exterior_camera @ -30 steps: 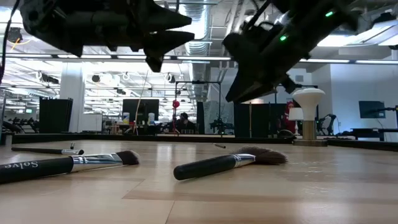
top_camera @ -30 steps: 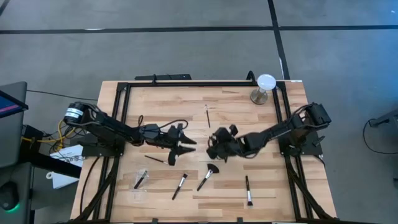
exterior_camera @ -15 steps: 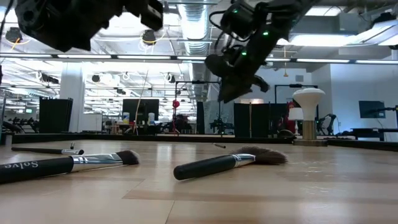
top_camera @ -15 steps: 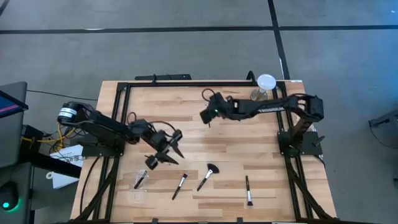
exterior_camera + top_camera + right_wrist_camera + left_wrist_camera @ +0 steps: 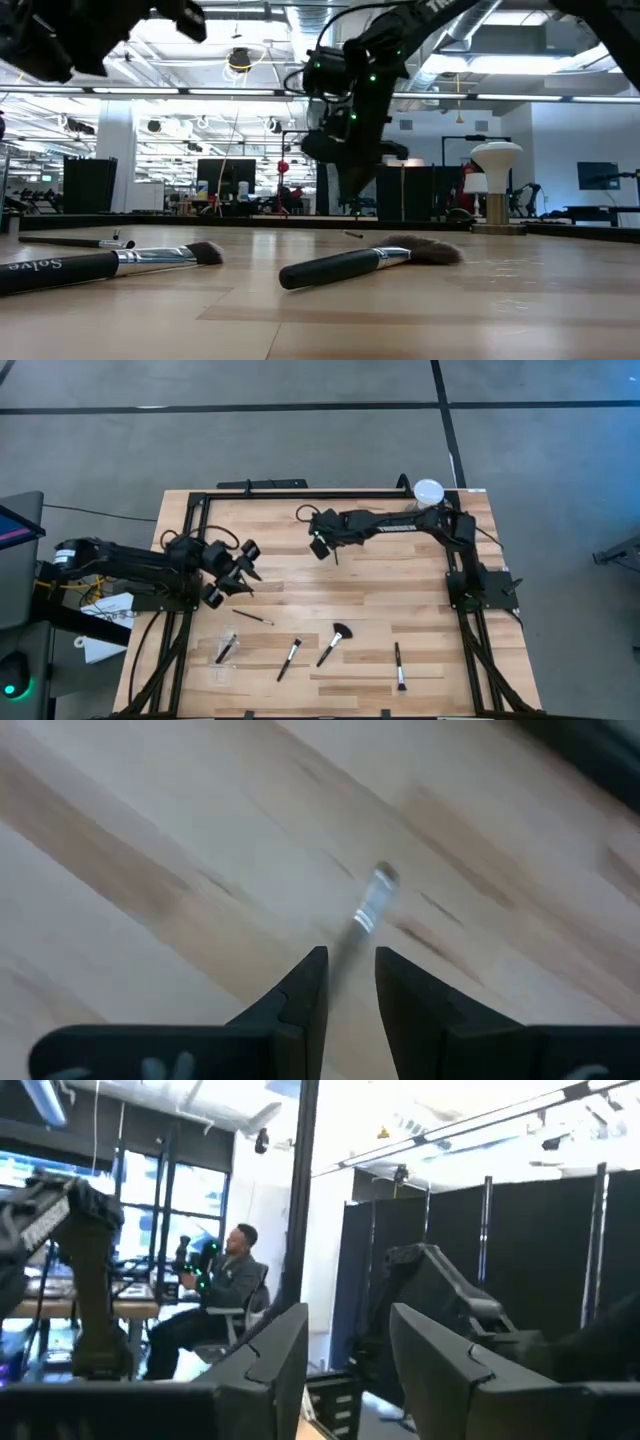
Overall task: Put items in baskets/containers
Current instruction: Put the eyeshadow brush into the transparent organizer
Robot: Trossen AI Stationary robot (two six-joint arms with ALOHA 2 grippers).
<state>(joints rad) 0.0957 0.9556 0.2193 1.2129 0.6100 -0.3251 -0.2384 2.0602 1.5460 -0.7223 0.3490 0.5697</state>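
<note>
Brush (image 5: 368, 915) | thin, on table | between right gripper (image 5: 350, 975) fingers

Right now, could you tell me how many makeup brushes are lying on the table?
6 visible: a thin brush beneath the right gripper, a slim brush mid-left, and a near-edge row of tray brush, angled brush, fan brush and rightmost brush. Others may be hidden.

Bare wood mid-table, brushes (image 5: 335, 644) along near edge — white disc (image 5: 427, 491) far corner

white disc on stand (image 5: 427, 493); seated person (image 5: 222, 1295).
</note>
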